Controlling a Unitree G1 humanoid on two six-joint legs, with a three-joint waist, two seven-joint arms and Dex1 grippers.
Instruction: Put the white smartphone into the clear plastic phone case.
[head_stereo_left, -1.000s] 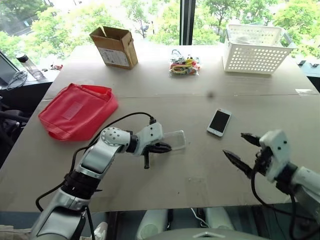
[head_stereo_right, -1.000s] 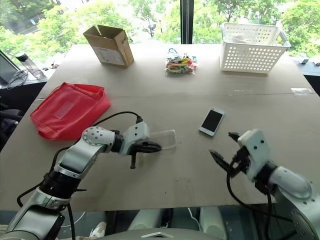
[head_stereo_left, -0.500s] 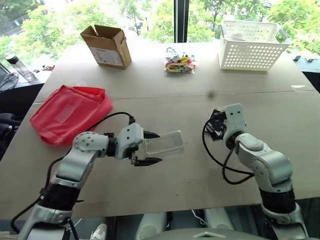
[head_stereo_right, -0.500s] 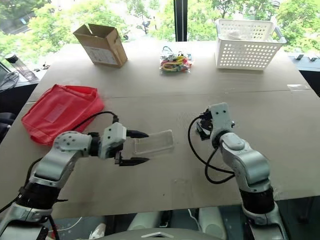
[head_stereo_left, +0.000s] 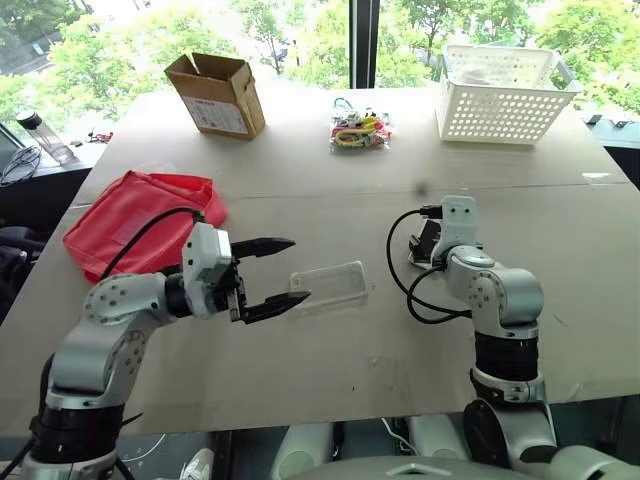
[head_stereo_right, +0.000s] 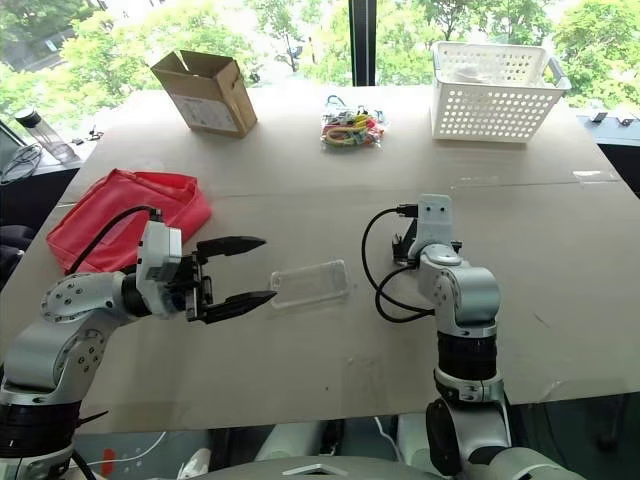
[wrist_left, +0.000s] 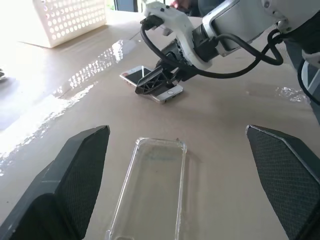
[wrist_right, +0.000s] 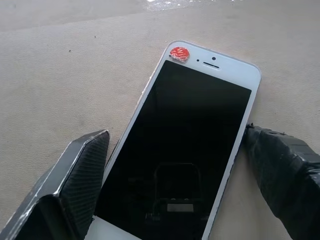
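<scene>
Left gripper (head_stereo_left: 270, 275): jaws spread wide, holding nothing, pointing across the table toward the robot's right. The two black fingers stand one above the other in the head views. The clear plastic phone case (head_stereo_left: 329, 283) lies flat on the table (head_stereo_left: 330, 190) just past the fingertips, apart from them; in the left wrist view the case (wrist_left: 150, 192) sits between the two pads without touching either, open side up.

Right gripper (wrist_right: 180, 165): jaws spread wide, one pad on each long side of the white smartphone (wrist_right: 182, 135). The phone lies flat on the table, screen up, black glass, white bezel, a small red sticker (wrist_right: 179, 53) at one top corner. The pads are close against the phone's edges; whether they touch it I cannot tell. From the left wrist view the same gripper (wrist_left: 159, 84) slants down onto the phone (wrist_left: 142, 75), fingertips at the table surface.

In the head views the right arm's wrist covers most of the phone. The case sits between the two arms, well apart from the phone.

Further out: a red bag (head_stereo_left: 140, 218) on the robot's left side of the table, behind the left arm. At the far edge, an open cardboard box (head_stereo_left: 222, 94), a bundle of coloured items in a clear wrapper (head_stereo_left: 360, 130), and a white perforated basket (head_stereo_left: 505, 95). Beyond the table's left corner, a bottle (head_stereo_left: 45, 133).
</scene>
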